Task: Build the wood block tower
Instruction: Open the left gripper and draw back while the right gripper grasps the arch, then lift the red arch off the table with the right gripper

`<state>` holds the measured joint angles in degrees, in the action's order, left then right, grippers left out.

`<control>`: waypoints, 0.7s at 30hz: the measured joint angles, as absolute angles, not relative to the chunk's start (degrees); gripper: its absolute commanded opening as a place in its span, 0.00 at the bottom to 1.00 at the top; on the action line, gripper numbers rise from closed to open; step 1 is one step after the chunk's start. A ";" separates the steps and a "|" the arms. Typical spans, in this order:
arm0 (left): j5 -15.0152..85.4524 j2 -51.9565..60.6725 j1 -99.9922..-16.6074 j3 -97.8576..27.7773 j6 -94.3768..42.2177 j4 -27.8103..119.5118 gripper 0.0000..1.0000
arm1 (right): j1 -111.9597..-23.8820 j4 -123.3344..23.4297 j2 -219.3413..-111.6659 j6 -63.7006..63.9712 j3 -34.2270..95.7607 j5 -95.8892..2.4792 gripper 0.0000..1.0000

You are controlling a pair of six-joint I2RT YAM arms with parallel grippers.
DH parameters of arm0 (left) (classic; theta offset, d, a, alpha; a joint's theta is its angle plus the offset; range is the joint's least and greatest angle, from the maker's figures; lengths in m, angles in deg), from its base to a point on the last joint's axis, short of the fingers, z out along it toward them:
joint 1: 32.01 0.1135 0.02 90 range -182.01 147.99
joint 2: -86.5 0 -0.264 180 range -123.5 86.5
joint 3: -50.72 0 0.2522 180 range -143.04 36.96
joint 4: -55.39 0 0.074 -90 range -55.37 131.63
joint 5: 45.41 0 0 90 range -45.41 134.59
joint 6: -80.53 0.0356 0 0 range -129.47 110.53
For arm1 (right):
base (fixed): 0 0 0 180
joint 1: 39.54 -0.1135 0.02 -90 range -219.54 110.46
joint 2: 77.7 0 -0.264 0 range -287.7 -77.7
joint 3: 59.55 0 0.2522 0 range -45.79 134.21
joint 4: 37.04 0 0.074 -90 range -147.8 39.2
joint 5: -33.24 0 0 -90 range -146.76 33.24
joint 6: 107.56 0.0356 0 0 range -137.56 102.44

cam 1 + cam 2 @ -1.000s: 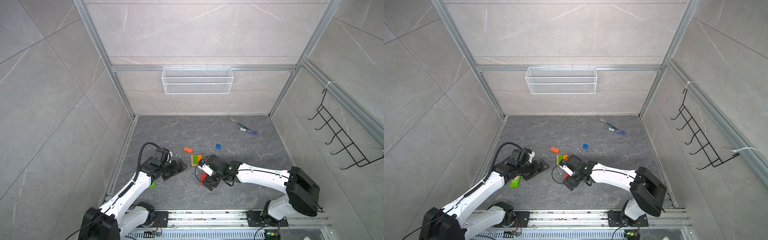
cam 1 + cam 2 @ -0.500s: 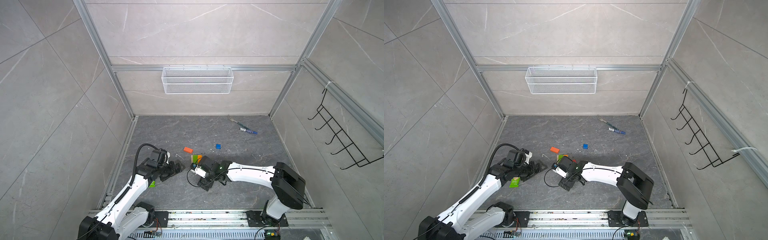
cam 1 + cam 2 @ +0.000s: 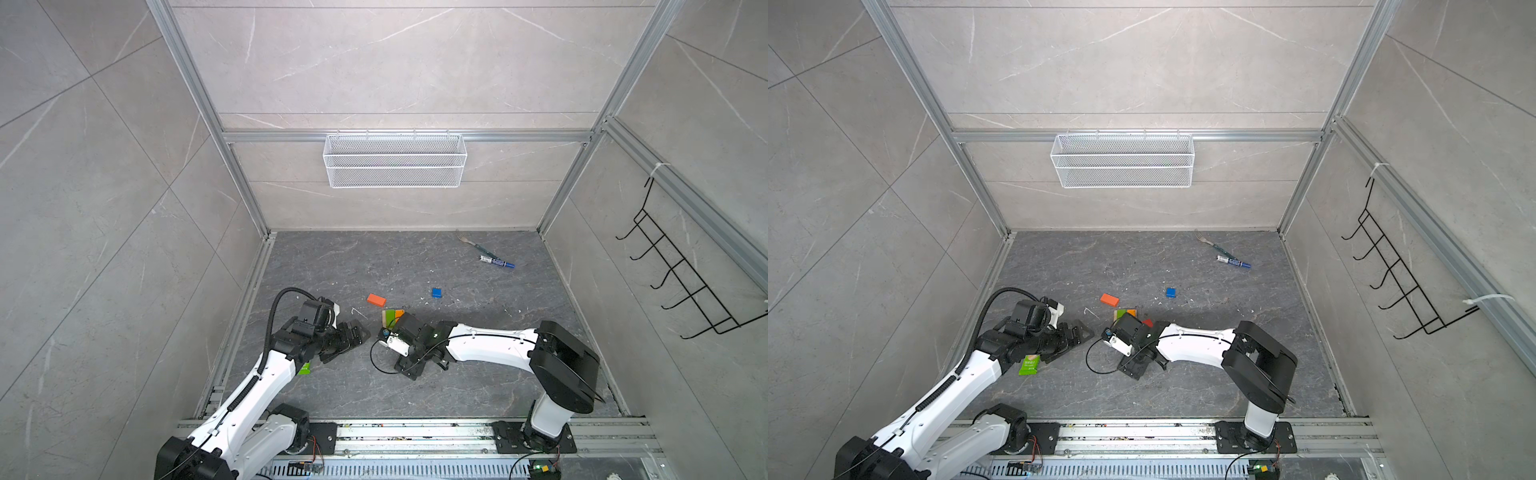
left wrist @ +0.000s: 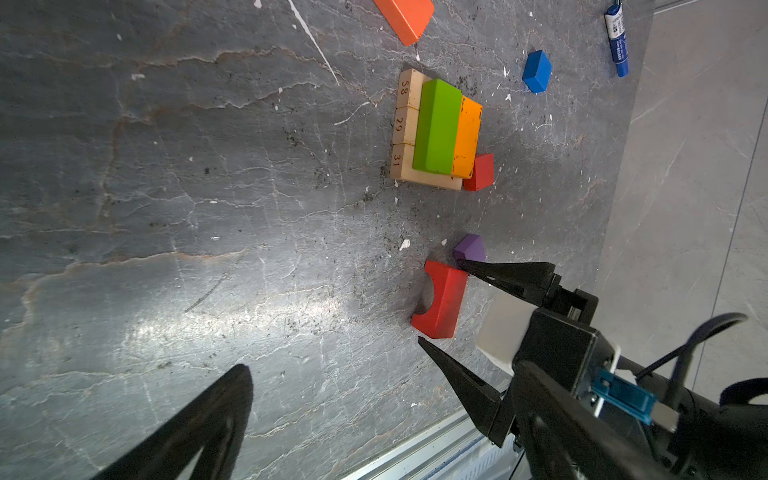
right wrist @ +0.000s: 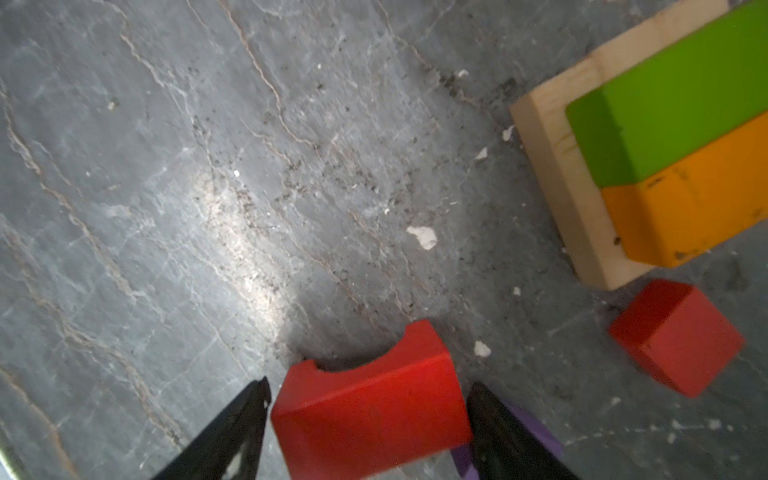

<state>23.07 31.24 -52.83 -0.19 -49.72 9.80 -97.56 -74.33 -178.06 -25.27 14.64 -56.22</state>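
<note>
1. Since a second ago, my right end effector [image 5: 369, 384] has edged left over the red arch [image 4: 440, 299], jaws narrowing astride it, not yet pinching.
2. Arch lies on the counter [image 4: 187, 187] near the tower [image 4: 436, 124]: probably light, rigid, smooth-painted; flat ends suit gripping.
3. Purple cube [image 4: 469, 247] crowds one finger; lift straight.
4. Left end effector [image 3: 351, 340] gapes empty, well apart.
</note>
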 measured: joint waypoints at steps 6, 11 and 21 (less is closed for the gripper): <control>23.05 31.24 -52.54 -0.19 -49.70 9.51 1.00 | -97.56 -74.40 -178.98 -25.25 15.62 -56.68 0.47; 23.05 31.24 -52.48 -0.19 -49.70 9.05 1.00 | -97.67 -74.51 -178.98 -22.60 15.75 -58.25 0.45; 23.05 31.24 -52.48 -0.14 -49.70 8.66 1.00 | -97.64 -80.28 -179.61 -2.60 20.52 -63.59 0.44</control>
